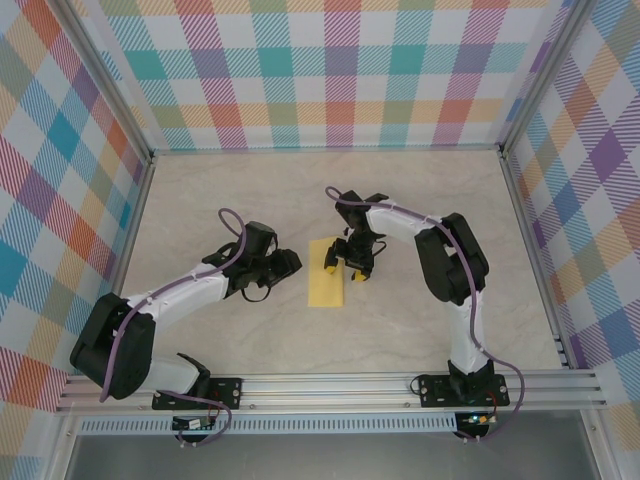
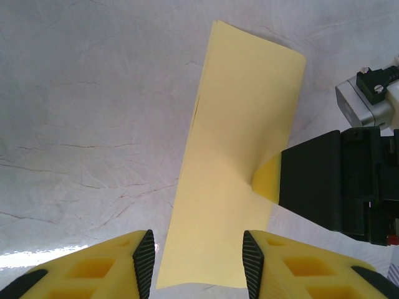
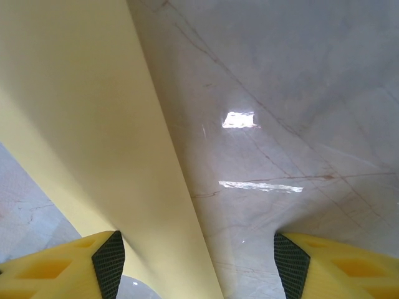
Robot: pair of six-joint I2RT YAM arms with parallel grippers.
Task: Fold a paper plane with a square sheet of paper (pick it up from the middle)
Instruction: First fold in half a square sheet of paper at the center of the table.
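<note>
Right gripper (image 3: 199, 258) spread wide; fingertip (image 3: 109, 265) against sheet (image 3: 75, 124)

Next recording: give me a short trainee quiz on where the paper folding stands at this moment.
1. Multiple choice: the yellow paper currently looks like: A a long flat rectangle, B a pointed dart, C a crumpled ball.
2. True or false: the left gripper is clamped on the paper.
3. Fill in: the ___ arm's fingertip touches the paper's long edge.

Key: 1 A. 2 False, its jaws stand open, short of the paper. 3 Right: the right gripper, jaws open, has one yellow fingertip against that edge.
</note>
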